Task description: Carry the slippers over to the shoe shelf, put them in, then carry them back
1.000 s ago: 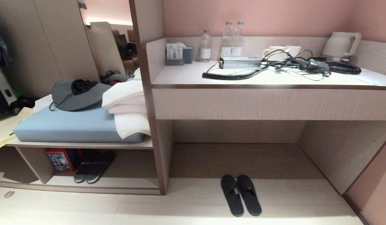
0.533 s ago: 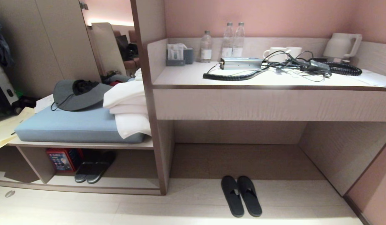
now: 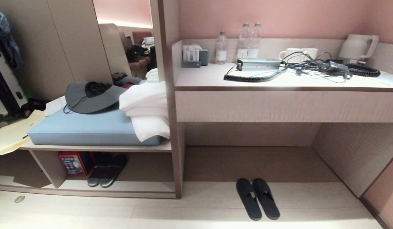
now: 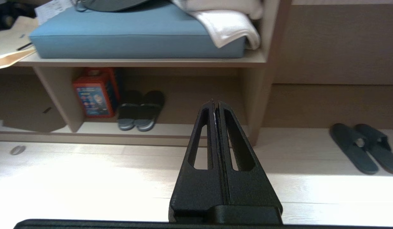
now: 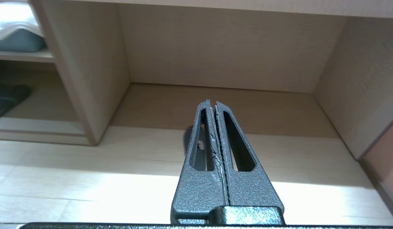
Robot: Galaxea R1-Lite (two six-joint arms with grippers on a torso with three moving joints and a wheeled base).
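Pale plank floor (image 3: 196,213) before beige wood-grain furniture. Lying there at the mouth of the desk recess, side by side and touching: flat black thin-soled slide slippers (image 3: 258,198) with wide straps. Probably light, limp and bendy, matte rather than slick; best pinched at a strap, or at the two inner sole edges together. Well apart to the left, low wood-grain shoe shelf (image 3: 145,186), already housing a dark rounded slide-sandal pair (image 3: 107,170) beside a red box (image 3: 72,163). Left gripper (image 4: 215,102) and right gripper (image 5: 213,102) both pressed closed, empty, hanging above the floor.
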